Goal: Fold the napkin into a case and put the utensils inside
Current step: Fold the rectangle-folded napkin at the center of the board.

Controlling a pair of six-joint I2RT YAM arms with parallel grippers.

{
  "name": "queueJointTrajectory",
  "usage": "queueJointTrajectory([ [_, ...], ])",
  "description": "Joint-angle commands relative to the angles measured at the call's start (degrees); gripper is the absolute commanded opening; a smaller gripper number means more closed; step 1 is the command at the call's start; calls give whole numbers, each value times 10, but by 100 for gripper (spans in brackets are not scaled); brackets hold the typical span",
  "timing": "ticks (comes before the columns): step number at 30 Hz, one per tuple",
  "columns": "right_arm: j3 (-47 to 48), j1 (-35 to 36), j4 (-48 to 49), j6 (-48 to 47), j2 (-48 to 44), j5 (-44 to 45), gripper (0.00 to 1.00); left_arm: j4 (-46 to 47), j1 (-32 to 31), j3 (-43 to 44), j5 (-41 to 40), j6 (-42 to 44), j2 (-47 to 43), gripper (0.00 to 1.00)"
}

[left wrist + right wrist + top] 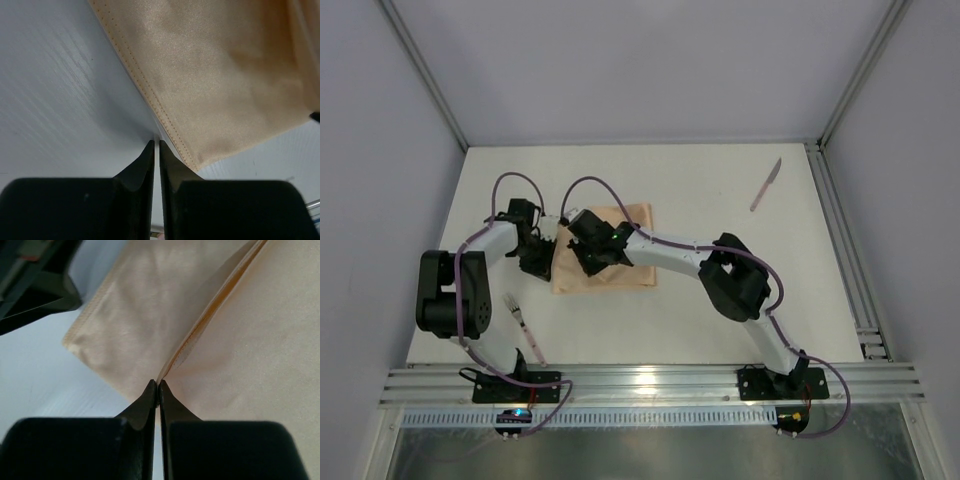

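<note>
Two arms are reaching inward over the white table (720, 320), both converging on the napkin (615, 278), which is lying left of centre as a partly folded peach rectangle. One layer is sitting doubled over another, with a stitched hem running along its left side.

The right gripper (159, 384) is pinching the loose upper layer where it meets the lower one. Its jaws are fully closed on that folded edge, and the cloth is rising into the tips, so it appears to be holding the flap in order to carry or crease the next fold.

The left gripper (156, 144) is resting at the table surface just beside the hem, near the napkin's corner. Its jaws are drawn together with only a hairline gap, and no cloth is showing between them. Judging by its position, it is bracing or preparing to take that edge.

The knife (766, 185) is lying well apart at the far right, and the fork (523, 325) near the left arm's base. Both are waiting outside the cloth, so the folding step is judged unfinished.
</note>
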Motion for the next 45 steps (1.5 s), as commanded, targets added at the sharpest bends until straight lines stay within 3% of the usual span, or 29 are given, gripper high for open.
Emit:
queueJointTrajectory([
  [1, 22, 7, 63, -9, 0, -58, 4, 0, 2, 10, 2, -5, 19, 8],
  [11, 11, 18, 154, 7, 8, -131, 4, -3, 2, 14, 2, -5, 25, 0],
  [30, 59, 19, 141, 53, 79, -166, 4, -4, 13, 15, 12, -5, 23, 0],
  [42, 13, 19, 169, 44, 43, -174, 4, -3, 13, 14, 7, -5, 24, 0],
  [45, 8, 19, 169, 43, 40, -178, 14, -2, 15, 15, -7, -5, 21, 0],
])
